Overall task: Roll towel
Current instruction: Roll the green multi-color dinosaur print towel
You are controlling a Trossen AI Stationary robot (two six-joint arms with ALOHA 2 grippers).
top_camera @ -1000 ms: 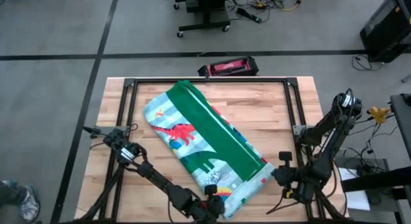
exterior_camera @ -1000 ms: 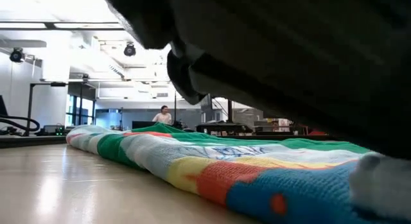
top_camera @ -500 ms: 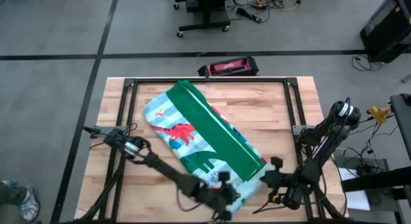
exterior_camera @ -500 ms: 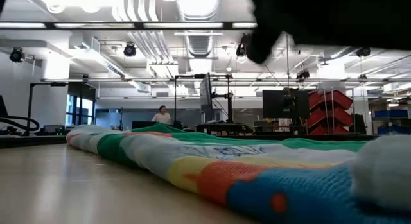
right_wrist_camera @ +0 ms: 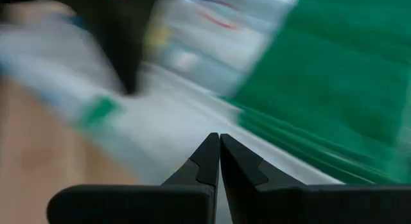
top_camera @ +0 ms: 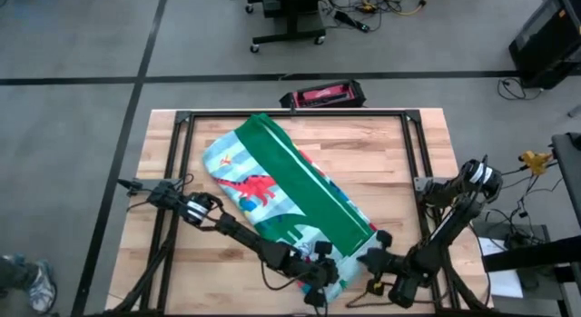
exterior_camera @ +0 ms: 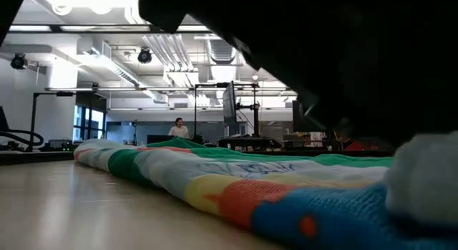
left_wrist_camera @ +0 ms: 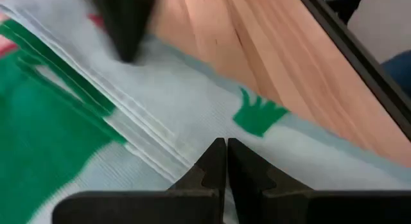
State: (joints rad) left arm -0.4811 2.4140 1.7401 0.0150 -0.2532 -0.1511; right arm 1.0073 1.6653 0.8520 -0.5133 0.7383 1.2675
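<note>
Towel lying folded, near end now flanked by closed, empty left gripper and right gripper, rolling pending.

1. Floor: grey, crossed by dark tape lines, one running across behind the table, one running diagonally at left.
2. Table: light wood planks with a black metal frame.
3. Flat red-and-black case on the floor just behind the table's far edge.
4. Black wheeled stand base farther back; cables beside it.
5. Low view: white ceiling with long light fixtures, exposed ducts, windows at left, red storage bins, a person far off.
</note>
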